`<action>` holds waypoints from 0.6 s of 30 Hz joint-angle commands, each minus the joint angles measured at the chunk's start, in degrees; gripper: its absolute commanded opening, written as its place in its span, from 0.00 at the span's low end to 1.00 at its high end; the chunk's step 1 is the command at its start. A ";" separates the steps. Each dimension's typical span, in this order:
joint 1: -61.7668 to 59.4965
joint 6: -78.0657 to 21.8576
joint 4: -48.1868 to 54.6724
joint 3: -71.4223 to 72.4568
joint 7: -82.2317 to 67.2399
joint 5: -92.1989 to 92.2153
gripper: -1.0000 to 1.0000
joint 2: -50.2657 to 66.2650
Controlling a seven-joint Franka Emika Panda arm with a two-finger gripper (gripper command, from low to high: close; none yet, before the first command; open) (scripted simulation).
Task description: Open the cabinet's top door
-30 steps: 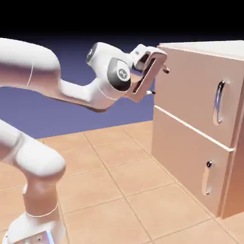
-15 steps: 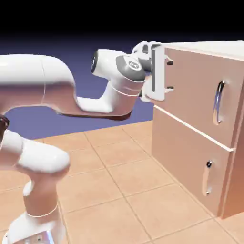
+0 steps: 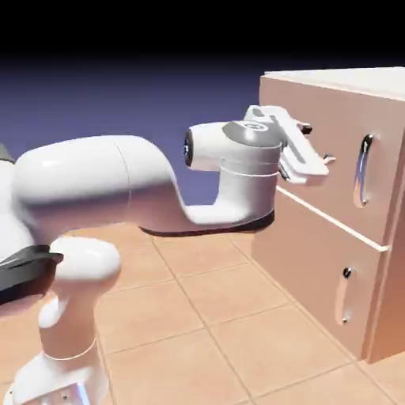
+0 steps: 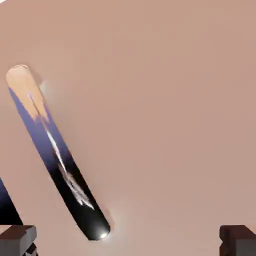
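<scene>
- Tan floor tiles (image 3: 198,308) run beneath a blue-violet backdrop that darkens to black at the top of the exterior view.
- At the right of that view stands the cabinet (image 3: 332,83), a tan box with a paler top.
- Its top door (image 3: 332,190) takes up the upper front and lies flush with the cabinet body, closed.
- On that door a long curved silver handle (image 3: 363,170) stands upright near the door's right side.
- Below a pale dividing line sits the lower door (image 3: 312,273), with a small silver handle (image 3: 345,297) of its own.
- The gripper (image 3: 316,144) is in front of the top door's upper part, to the left of the long handle and clear of it, with nothing between its fingers.
- Both fingers are spread wide: in the hand view the two grey tips (image 4: 17,239) sit at opposite bottom corners.
- The hand view is filled with the door's tan surface (image 4: 160,100); the long handle (image 4: 57,155) crosses it on a slant at the left, mirroring blue and black.
- Behind the gripper the white arm (image 3: 119,186) stretches across from the lower left.
</scene>
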 commanded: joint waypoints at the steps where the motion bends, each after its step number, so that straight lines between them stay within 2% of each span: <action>1: 1.04 -0.18 0.51 -1.12 -1.06 -2.50 0.50 -0.45; 8: 8.28 -1.43 4.05 -8.95 -8.43 -19.94 0.50 -3.56; 10: 8.47 -1.47 4.14 -9.15 -8.62 -20.39 0.50 -3.64; 15: 18.37 -1.66 12.75 -14.15 -9.09 -20.74 0.50 -2.38; 16: 18.37 -1.66 12.76 -14.15 -9.09 -20.74 0.00 -2.38; 18: 16.30 -2.89 10.71 -13.07 -7.53 -20.84 0.00 -1.25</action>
